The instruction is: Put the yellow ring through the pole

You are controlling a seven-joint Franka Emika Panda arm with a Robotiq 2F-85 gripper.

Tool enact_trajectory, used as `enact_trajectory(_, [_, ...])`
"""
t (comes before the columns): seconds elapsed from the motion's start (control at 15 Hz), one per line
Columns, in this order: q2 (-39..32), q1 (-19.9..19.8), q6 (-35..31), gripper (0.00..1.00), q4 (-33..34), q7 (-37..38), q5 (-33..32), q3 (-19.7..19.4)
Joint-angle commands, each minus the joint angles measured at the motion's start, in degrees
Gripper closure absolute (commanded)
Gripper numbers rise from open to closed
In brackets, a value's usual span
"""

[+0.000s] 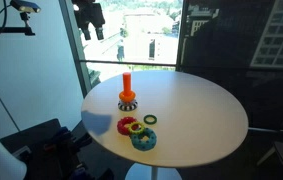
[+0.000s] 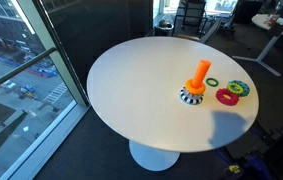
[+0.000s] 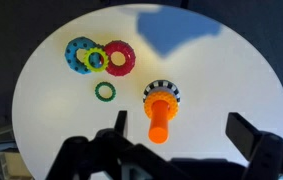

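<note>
We find the gripper (image 3: 181,128) nearest, jaws spread wide and empty, held high over the table (image 3: 221,80), facing down. The pole (image 3: 159,118) stands upright below. The yellow ring (image 3: 85,62) lies on the blue ring (image 3: 73,47), touching the red ring (image 3: 131,58).

Gripper (image 3: 178,128) is cut off at btm edge, wrist view. Beyond the jaws, yellow ring lies on top of red ring's edge.

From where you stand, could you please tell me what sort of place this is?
Probably an office high in a city building: floor-to-ceiling windows overlook a street far below, a round white table stands beside them, and what looks like an office chair sits behind.
</note>
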State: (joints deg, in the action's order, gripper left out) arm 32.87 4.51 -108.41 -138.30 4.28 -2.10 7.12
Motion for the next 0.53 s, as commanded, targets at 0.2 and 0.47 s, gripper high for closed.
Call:
enact_trajectory(0.2, [-0.05,0.22,0.16,0.00,0.15,0.11,-0.10,-0.16])
enact_trajectory(0.47, [-1.14,0.08,1.13,0.00,2.18,0.13,0.78,-0.74])
